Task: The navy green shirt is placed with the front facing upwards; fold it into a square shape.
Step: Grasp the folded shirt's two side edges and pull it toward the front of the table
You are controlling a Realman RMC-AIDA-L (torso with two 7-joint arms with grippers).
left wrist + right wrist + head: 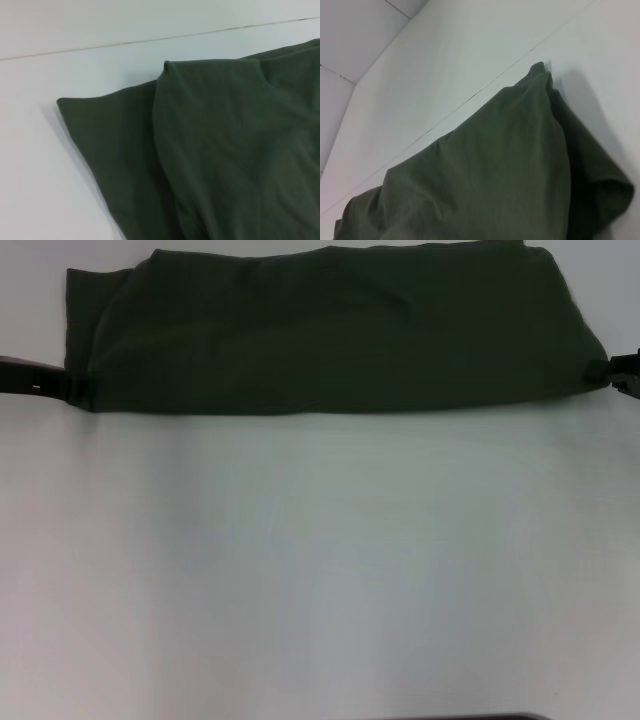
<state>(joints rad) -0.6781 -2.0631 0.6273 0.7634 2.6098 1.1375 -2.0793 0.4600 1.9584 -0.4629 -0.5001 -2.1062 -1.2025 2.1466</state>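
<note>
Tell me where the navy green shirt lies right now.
In the head view the navy green shirt lies folded in a wide band across the far part of the white table, between the left gripper and right gripper.

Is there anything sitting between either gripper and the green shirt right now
Nothing visible. The left gripper and right gripper are each right at opposite ends of the navy green shirt, with only bare white table around it.

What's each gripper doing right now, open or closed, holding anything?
Left gripper: at the navy green shirt's left end.
Right gripper: at its right end.
</note>
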